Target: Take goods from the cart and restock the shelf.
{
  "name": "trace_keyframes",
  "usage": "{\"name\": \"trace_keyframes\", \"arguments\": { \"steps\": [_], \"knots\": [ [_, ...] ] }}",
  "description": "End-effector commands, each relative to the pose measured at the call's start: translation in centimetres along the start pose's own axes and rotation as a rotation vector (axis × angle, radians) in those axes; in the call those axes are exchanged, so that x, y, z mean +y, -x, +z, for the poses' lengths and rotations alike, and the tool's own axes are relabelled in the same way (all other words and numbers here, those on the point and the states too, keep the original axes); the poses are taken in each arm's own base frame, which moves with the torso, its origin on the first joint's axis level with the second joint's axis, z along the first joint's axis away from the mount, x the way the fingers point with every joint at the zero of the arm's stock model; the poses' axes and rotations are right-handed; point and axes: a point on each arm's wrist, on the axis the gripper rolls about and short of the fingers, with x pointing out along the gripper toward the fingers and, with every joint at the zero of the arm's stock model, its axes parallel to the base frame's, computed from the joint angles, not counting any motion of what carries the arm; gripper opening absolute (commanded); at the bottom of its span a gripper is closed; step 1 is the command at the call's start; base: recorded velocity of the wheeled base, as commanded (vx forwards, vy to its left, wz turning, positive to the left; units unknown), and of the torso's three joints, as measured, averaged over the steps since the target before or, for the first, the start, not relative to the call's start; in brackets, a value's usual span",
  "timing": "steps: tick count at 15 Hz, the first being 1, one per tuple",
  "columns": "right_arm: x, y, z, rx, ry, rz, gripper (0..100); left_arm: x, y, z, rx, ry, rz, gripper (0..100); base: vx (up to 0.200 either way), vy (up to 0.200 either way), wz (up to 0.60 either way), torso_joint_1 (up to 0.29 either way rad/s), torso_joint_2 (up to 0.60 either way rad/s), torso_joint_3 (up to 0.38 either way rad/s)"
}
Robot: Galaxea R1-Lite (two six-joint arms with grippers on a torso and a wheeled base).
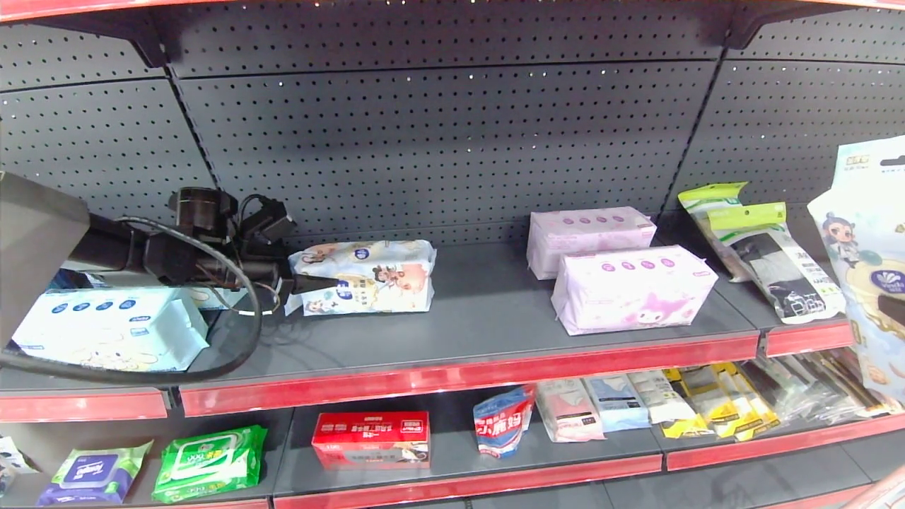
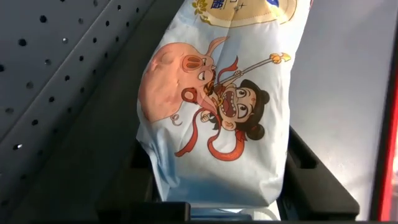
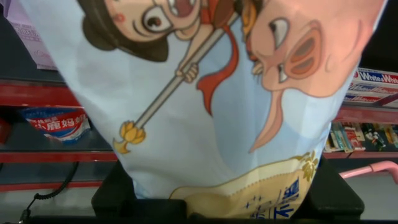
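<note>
Cartoon-printed pack on shelf in left pincer's grip; twin pack in right pincer's.

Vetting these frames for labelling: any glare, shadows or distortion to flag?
Head view: pinpoint glints dot the dark perforated back panel; the red shelf edge strip runs tilted; faint shadows lie beneath the black cable. Left wrist view: the pale blue cartoon-printed soft pack is evenly lit, without glare. Right wrist view: a second cartoon-printed soft pack crowds the lens.
</note>
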Motion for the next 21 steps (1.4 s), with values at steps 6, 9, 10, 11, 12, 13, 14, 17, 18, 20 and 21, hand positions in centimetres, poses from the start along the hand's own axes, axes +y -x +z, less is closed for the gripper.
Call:
{"name": "trace_keyframes", "arguments": {
  "steps": [6, 9, 10, 11, 12, 13, 14, 17, 18, 20, 21],
  "knots": [
    [0.0, -0.2, 0.0, 0.007, 0.001, 0.004, 0, -2.4, 3.2, 0.6, 0.009, 0.023, 0.01, 0, 0.0, 0.0, 0.0, 0.0, 0.0, 0.0],
    [0.0, -0.2, -0.1, 0.008, 0.001, 0.004, 0, -3.5, 3.9, 0.4, 0.017, 0.045, 0.009, 0, 0.0, 0.0, 0.0, 0.0, 0.0, 0.0],
    [0.0, -0.2, -0.1, 0.008, -0.001, 0.004, 0, -4.1, 4.1, 0.2, 0.023, 0.058, 0.001, 0, 0.0, 0.0, 0.0, 0.0, 0.0, 0.0],
    [0.0, -0.3, -0.1, 0.009, -0.001, 0.005, 0, -4.7, 4.1, -0.3, 0.029, 0.076, -0.014, 0, 0.0, 0.0, 0.0, 0.0, 0.0, 0.0],
    [0.0, -0.3, -0.1, 0.009, -0.001, 0.005, 0, -4.9, 4.1, -0.6, 0.032, 0.078, -0.017, 0, 0.0, 0.0, 0.0, 0.0, 0.0, 0.0],
    [0.0, -0.4, 0.0, 0.011, 0.001, 0.005, 0, -5.1, 4.0, -0.9, 0.024, 0.068, -0.009, 0, 0.0, 0.0, 0.0, 0.0, 0.0, 0.0],
    [-0.1, -0.4, 0.0, 0.012, 0.0, 0.006, 0, -5.2, 3.9, -1.1, 0.013, 0.062, 0.0, 0, 0.0, 0.0, 0.0, 0.0, 0.0, 0.0],
    [-0.1, -0.4, 0.1, 0.009, -0.001, 0.005, 0, -5.9, 3.7, -1.6, 0.001, 0.082, -0.007, 0, 0.0, 0.0, 0.0, 0.0, 0.0, 0.0],
    [-0.1, -0.4, 0.0, 0.011, -0.001, 0.005, 0, -6.0, 3.8, -1.7, -0.002, 0.083, -0.011, 0, 0.0, 0.0, 0.0, 0.0, 0.0, 0.0],
    [0.0, -0.4, 0.0, 0.012, -0.001, 0.006, 0, -6.7, 3.8, -2.2, -0.01, 0.092, -0.029, 0, 0.0, 0.0, 0.0, 0.0, 0.0, 0.0],
    [0.0, -0.4, -0.1, 0.012, -0.001, 0.006, 0, -6.7, 3.8, -2.1, -0.014, 0.088, -0.029, 0, 0.0, 0.0, 0.0, 0.0, 0.0, 0.0]
  ]
}}
